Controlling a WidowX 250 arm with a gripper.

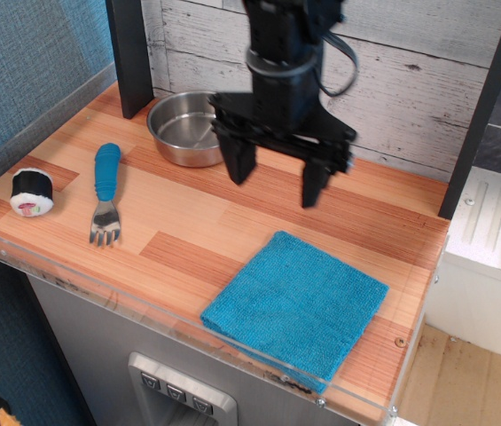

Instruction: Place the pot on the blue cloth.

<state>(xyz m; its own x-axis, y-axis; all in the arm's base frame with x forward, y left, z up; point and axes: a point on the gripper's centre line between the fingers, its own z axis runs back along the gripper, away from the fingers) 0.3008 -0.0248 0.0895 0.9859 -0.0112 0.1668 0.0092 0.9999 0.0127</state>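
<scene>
Steel pot (185, 130) upright rear; blue cloth (296, 303) flat front.
</scene>
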